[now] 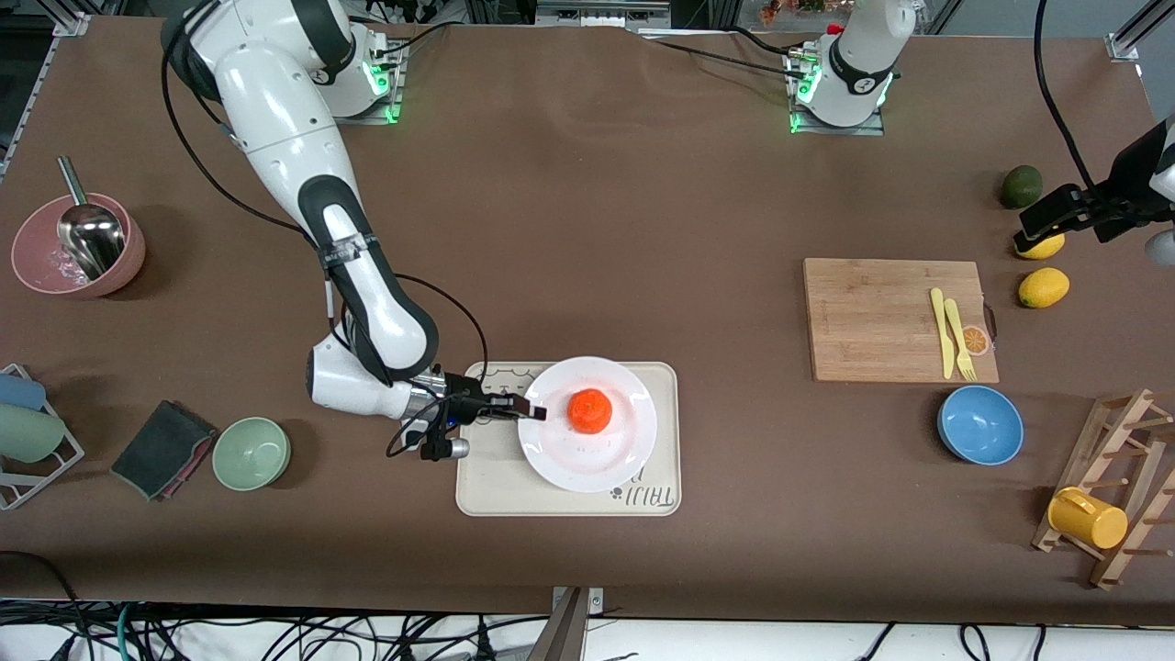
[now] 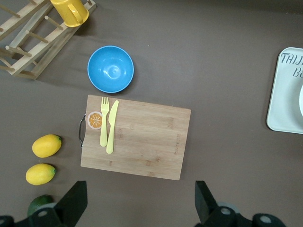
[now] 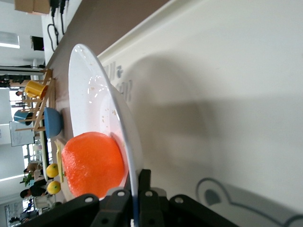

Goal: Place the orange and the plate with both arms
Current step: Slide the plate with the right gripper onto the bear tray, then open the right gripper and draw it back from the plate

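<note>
Yellow mug (image 1: 1087,517) hangs on the wooden peg rack (image 1: 1115,489) at the left arm's end of the surface (image 1: 587,211), closest to the front camera.

Cream rectangular tray (image 1: 569,496), matte, printed lettering and a bear motif, lies flat. The plate (image 1: 587,464), glossy white, round, shallow rim, is held just above the tray. The orange (image 1: 589,409), small, round, bright orange-red, rests on the plate near its centre.

Right tool (image 1: 533,412): fingers pinched shut on the plate rim at the right arm's side; right wrist view shows the rim edge between the jaws, orange just inside.

Same depth band: green bowl (image 1: 251,452) and a dark folded cloth (image 1: 163,449) toward the right arm's end, glossy blue bowl (image 1: 980,425) toward the left arm's end.

Farther back: bamboo cutting board (image 1: 881,317), flat, rectangular, carrying a yellow plastic fork (image 1: 958,339) and knife (image 1: 941,330) side by side. Two yellow lemons (image 1: 1044,286) beside the board, dark green fruit (image 1: 1021,185) farther still. Pink bowl (image 1: 78,244) with a metal ladle (image 1: 87,229) in it at the right arm's end.

Left tool (image 2: 142,208): fingers spread wide, holding nothing, hanging over the lemons area; arm waits.
</note>
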You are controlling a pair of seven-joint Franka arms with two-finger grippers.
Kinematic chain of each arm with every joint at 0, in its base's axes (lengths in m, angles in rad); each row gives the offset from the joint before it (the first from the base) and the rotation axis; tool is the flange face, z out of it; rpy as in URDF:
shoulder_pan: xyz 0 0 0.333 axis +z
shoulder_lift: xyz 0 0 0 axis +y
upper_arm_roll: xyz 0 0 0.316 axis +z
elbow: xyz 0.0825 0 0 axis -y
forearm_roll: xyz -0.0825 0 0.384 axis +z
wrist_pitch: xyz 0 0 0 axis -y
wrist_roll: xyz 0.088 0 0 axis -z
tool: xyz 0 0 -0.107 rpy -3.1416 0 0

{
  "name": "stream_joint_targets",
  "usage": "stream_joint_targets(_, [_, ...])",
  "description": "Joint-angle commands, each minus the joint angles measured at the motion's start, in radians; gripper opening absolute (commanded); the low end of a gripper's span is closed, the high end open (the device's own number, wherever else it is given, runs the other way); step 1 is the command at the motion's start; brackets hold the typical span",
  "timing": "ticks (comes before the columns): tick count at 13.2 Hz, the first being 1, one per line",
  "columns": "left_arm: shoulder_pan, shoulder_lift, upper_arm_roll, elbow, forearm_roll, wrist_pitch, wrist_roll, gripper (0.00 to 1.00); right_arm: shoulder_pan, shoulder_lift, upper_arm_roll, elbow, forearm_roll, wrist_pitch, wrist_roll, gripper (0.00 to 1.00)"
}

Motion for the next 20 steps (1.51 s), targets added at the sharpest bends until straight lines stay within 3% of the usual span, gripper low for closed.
stream_joint_targets(1, [0.000,0.016,0.000,0.034,-0.019,-0.021,0.014,1.00,0.000,0.038,0.005,0.063,-0.004,0.014,0.021,0.00])
stream_joint_targets(3, [0.000,0.016,0.000,0.034,-0.019,-0.021,0.014,1.00,0.000,0.038,0.005,0.063,-0.002,0.017,0.023,0.00])
stream_joint_targets(4, [0.000,0.016,0.000,0.034,-0.019,-0.021,0.014,1.00,0.000,0.038,0.005,0.063,-0.005,0.017,0.039,0.10])
stream_joint_targets(5, [0.000,0.016,0.000,0.033,-0.019,-0.021,0.014,1.00,0.012,0.040,0.004,0.061,-0.007,0.025,0.059,0.99])
stream_joint_targets(10, [0.000,0.016,0.000,0.034,-0.019,-0.019,0.014,1.00,0.015,-0.046,-0.025,0.006,-0.235,0.019,0.063,1.00])
stream_joint_targets(16, [-0.001,0.016,-0.001,0.034,-0.019,-0.019,0.014,1.00,0.019,-0.181,-0.042,0.000,-0.785,-0.084,0.171,1.00])
stream_joint_targets(18, [-0.001,0.016,0.000,0.034,-0.019,-0.019,0.014,1.00,0.014,-0.241,-0.042,0.001,-0.977,-0.195,0.196,1.00])
stream_joint_targets(20, [-0.001,0.016,-0.001,0.034,-0.019,-0.019,0.014,1.00,0.009,-0.336,-0.071,0.001,-1.062,-0.365,0.198,1.00])
